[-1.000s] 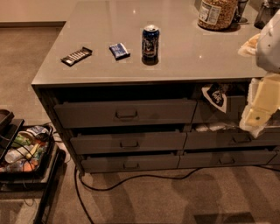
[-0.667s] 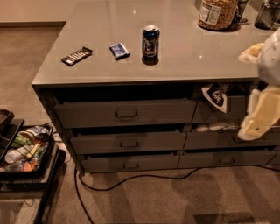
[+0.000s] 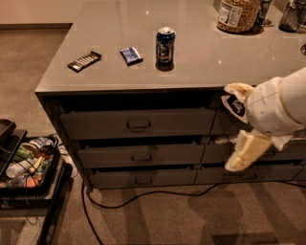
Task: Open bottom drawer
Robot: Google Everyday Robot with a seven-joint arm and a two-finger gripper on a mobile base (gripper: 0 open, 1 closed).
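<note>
The bottom drawer (image 3: 142, 178) is the lowest, shallow dark grey front in the left stack of three, with a small pull at its centre. Two taller grey drawers sit above it, the top one (image 3: 138, 123) and the middle one (image 3: 141, 156). My gripper (image 3: 244, 152) hangs from the white arm (image 3: 279, 105) at the right, in front of the right-hand drawer stack. It is well to the right of the bottom drawer's pull, a little above it, and not touching it.
On the grey counter (image 3: 201, 67) stand a blue can (image 3: 165, 45), a dark snack bar (image 3: 84, 61), a blue packet (image 3: 130, 55) and a jar (image 3: 237, 14). A low cart of clutter (image 3: 26, 165) stands at the left. A black cable (image 3: 143, 196) crosses the carpet.
My arm and gripper have moved left and downward, further across the right-hand drawer stack. The drawers and the things on the counter have not moved.
</note>
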